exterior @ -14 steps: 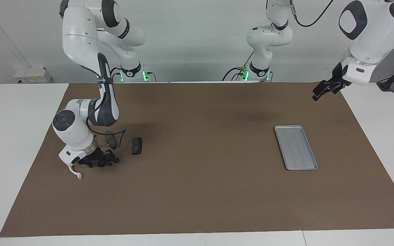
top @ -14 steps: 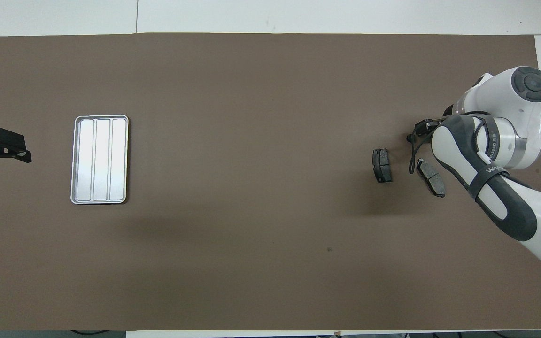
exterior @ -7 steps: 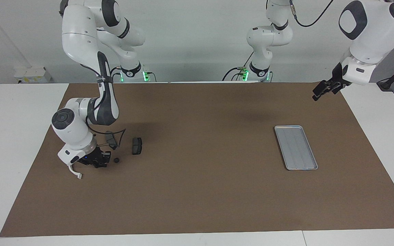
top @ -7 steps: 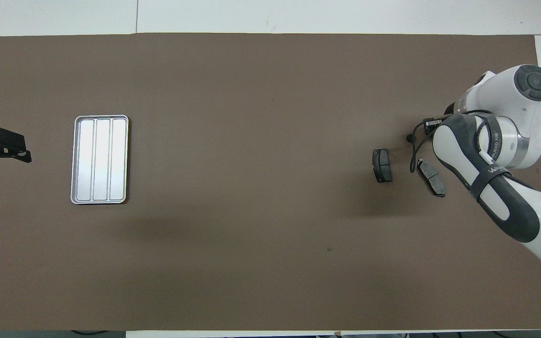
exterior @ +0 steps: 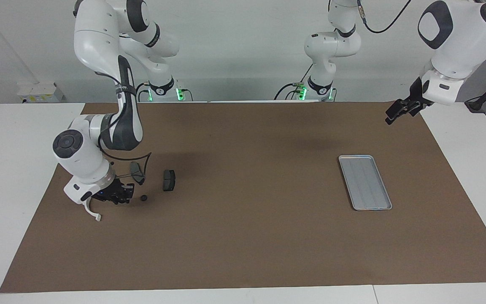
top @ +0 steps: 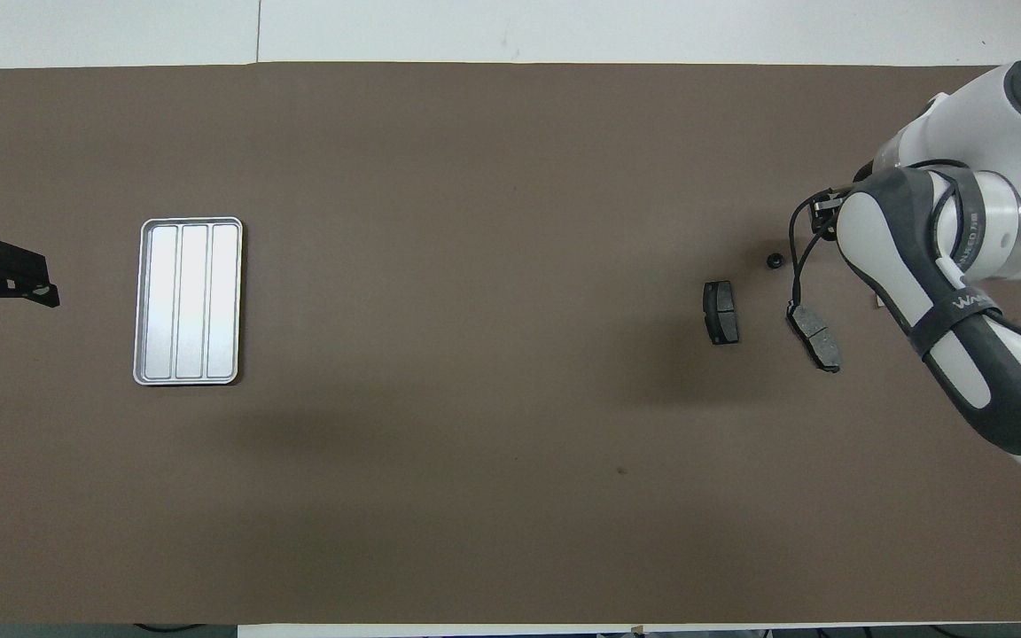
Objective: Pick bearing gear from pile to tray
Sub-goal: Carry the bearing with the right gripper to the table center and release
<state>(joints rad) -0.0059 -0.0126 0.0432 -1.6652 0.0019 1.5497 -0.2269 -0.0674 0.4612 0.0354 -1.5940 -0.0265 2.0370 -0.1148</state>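
Brown-matted table [exterior: 243, 236] with scattered parts

At frame left lie two brake pads [exterior: 168, 180], a small black round piece [exterior: 144, 198] and a white bracket [exterior: 92, 212]; tray [exterior: 365, 182] at right.

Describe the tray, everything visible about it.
The tray is a flat, silver-grey rectangle that looks like metal, with a low raised rim, rounded corners and faint lengthwise ridges dividing its floor into three strips. It lies flat on the brown mat toward the left arm's end of the table. Nothing lies in it and nothing touches it but the mat.
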